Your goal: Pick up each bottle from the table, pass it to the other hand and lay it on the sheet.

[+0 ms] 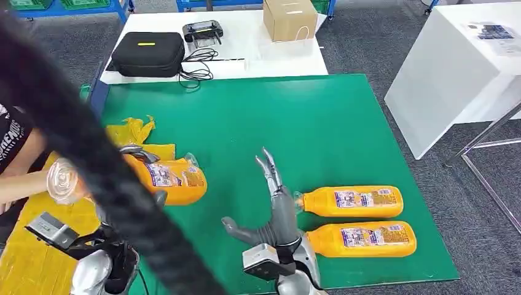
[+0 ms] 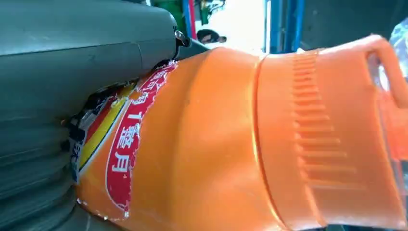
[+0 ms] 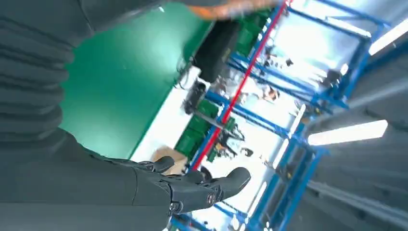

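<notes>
An orange bottle is gripped by the left hand, its body pressed against the fingers, above the yellow sheet. The right hand is held open and empty, fingers spread, just beside two bottles lying on the green worktop.

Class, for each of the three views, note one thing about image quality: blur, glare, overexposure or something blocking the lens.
Head view: a blurred dark cable crosses the lens, hiding part of the orange bottle in the left hand. Left wrist view: the bottle sits so close it looms large. Right wrist view: the open right hand is dim against washed-out ceiling lights.
</notes>
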You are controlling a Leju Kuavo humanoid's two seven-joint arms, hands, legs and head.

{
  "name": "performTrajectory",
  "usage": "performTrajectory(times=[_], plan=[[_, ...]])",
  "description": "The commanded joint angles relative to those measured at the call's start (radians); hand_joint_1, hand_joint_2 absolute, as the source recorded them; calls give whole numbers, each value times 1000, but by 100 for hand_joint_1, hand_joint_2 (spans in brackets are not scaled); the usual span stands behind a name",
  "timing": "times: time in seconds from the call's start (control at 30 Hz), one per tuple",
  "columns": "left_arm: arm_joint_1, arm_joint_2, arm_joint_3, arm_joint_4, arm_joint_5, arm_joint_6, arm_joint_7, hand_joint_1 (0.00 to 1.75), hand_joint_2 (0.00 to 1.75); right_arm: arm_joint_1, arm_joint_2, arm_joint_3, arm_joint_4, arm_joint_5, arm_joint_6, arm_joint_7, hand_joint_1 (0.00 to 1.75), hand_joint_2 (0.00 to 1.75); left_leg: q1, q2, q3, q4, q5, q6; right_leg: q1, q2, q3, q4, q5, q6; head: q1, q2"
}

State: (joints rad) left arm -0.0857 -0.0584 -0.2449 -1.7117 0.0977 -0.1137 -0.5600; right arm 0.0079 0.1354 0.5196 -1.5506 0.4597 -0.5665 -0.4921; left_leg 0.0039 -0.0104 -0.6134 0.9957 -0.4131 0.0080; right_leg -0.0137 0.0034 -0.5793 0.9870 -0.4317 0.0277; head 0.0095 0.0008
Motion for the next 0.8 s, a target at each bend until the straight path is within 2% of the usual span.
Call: performTrajectory(times=[0.03, 0.07, 0.1, 0.23, 0.53, 0.57, 0.6, 0.8], plan=[[4, 29, 6, -33, -21, 10, -4, 175, 175, 22, -24, -53, -80, -18, 7, -12, 0, 0, 2, 0, 3, 1, -2, 0, 2, -1, 4, -1, -1, -1, 0, 0], [7, 29, 3, -34, -28, 16, -6, 175, 175, 25, -23, -59, -85, -22, 7, -16, 0, 0, 2, 1, 5, 1, -3, -1, 3, -1, 6, -1, -2, -1, 0, 0], [8, 29, 2, -32, -30, 17, -5, 175, 175, 24, -23, -61, -87, -24, 10, -17, 0, 175, 1, 0, 2, 0, -1, 0, 1, -1, 2, -1, -1, -1, 0, 0], [6, 28, -2, -18, -31, 17, -2, 175, 175, 23, -19, -64, -82, -28, 20, -12, 0, 175, 2, 0, 5, 1, -2, 0, 2, -1, 6, -2, -2, -1, 0, 0], [0, 22, -13, 13, -31, 14, 14, 175, 175, 24, -18, -60, -75, -23, 25, -5, 0, 175, 1, 0, 2, 0, 0, 0, 1, -1, 2, -1, -1, 0, 0, 0], [-2, 22, -13, 19, -31, 13, 16, 175, 175, 25, -17, -60, -74, -22, 25, -3, 0, 175, 3, 1, 7, 1, -4, -1, 4, -1, 9, -3, -2, -2, 0, 0], [-3, 21, -13, 22, -30, 11, 18, 175, 175, 26, -16, -61, -74, -21, 24, -1, 0, 175, 1, 0, 3, 0, -1, 0, 1, -1, 4, -2, -1, -1, 0, 0], [-3, 21, -16, 25, -30, 10, 22, 175, 175, 28, -16, -62, -72, -21, 26, 3, 0, 175, 1, 0, 2, 0, 0, 0, 1, -1, 3, -1, -1, -1, 0, 0]])
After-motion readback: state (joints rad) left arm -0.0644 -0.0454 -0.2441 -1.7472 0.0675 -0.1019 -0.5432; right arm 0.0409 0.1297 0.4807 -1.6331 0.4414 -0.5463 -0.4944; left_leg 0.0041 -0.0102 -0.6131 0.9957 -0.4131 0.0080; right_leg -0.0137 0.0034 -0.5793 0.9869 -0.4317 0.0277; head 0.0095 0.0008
